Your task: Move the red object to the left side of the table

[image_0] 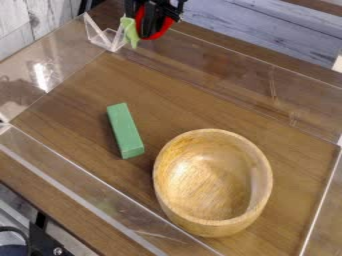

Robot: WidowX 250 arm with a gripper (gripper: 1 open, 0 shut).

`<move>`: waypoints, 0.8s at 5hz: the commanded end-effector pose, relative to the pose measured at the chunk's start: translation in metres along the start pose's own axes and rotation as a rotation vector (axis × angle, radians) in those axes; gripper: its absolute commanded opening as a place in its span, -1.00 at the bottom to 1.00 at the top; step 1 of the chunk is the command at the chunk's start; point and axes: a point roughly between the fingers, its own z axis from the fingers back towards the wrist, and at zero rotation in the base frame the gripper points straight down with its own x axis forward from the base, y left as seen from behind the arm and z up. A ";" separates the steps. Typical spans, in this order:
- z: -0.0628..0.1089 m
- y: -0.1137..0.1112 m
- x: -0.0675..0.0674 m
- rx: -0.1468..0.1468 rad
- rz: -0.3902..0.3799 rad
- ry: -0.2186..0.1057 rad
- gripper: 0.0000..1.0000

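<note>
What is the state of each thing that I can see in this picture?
end effector: closed on the red object, above the table's far left part.
red object: held in the air, green stem hanging down.
green block: lying flat on the table.
wooden bowl: upright, empty.
</note>
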 end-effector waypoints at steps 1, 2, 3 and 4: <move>0.019 0.007 0.006 0.019 -0.011 -0.063 -1.00; 0.020 0.005 0.009 0.017 -0.031 -0.069 -1.00; 0.020 0.003 0.012 0.014 -0.057 -0.075 -1.00; 0.018 0.002 0.015 0.012 -0.079 -0.080 -1.00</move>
